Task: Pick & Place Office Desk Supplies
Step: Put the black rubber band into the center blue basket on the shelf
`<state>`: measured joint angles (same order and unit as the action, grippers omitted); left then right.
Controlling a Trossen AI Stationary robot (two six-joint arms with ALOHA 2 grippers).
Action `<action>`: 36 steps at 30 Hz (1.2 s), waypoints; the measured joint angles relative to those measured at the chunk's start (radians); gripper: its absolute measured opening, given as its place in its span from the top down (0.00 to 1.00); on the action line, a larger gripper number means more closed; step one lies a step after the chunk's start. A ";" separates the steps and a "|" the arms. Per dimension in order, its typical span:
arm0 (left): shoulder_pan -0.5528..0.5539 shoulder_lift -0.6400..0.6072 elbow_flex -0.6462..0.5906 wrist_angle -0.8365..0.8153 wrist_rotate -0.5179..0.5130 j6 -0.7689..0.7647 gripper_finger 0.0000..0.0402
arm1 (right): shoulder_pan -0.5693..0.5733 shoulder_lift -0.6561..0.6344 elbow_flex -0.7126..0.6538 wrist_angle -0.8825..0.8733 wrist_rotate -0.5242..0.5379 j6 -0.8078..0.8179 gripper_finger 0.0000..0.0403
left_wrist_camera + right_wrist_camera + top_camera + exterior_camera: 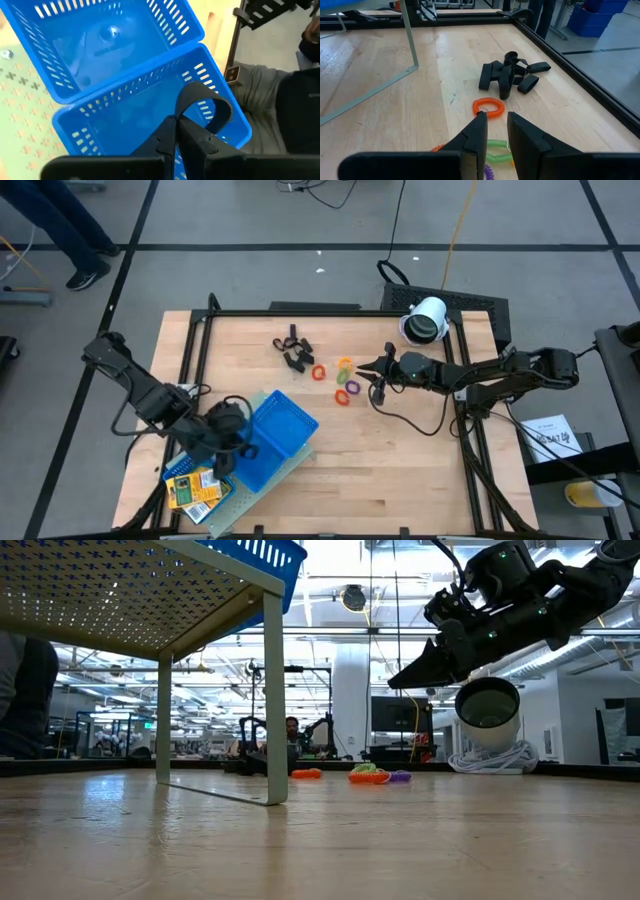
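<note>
My left gripper (237, 438) hovers over the blue three-compartment tray (278, 432), shut on a black clip-like loop (202, 102). More black clips (293, 350) lie in a heap on the wood at the far middle (512, 74). Coloured rings (343, 380) lie right of the heap; the orange one (488, 106) is just beyond my right gripper (495, 125). That gripper floats above the table, its fingers a narrow gap apart with nothing between them. Two yellow printed packs (195, 488) lie in a blue basket at the near left (225, 498). My left gripper pinches the black loop at its narrow end (179, 119), between its two fingertips. The fingers slant down from above. The loop's bow stands out beyond the fingertips, clear above the tray's compartment (145, 115).
The tray rests on a raised perforated shelf on thin legs (275, 700) at the near left. A white cylindrical device (425, 320) lies at the far right, with a cable behind it. A black frame (560, 50) rims the table. Bare wood lies at the near middle and right.
</note>
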<state>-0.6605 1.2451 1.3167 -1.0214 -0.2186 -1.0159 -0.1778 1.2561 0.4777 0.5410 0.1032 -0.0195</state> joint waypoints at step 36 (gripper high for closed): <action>-0.030 0.046 0.000 -0.172 0.097 0.414 0.43 | 0.001 0.000 0.000 -0.022 0.000 -0.020 0.84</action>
<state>-0.6907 1.2915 1.3167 -1.1936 -0.1215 -0.6020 -0.1772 1.2564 0.4777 0.5190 0.1028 -0.0391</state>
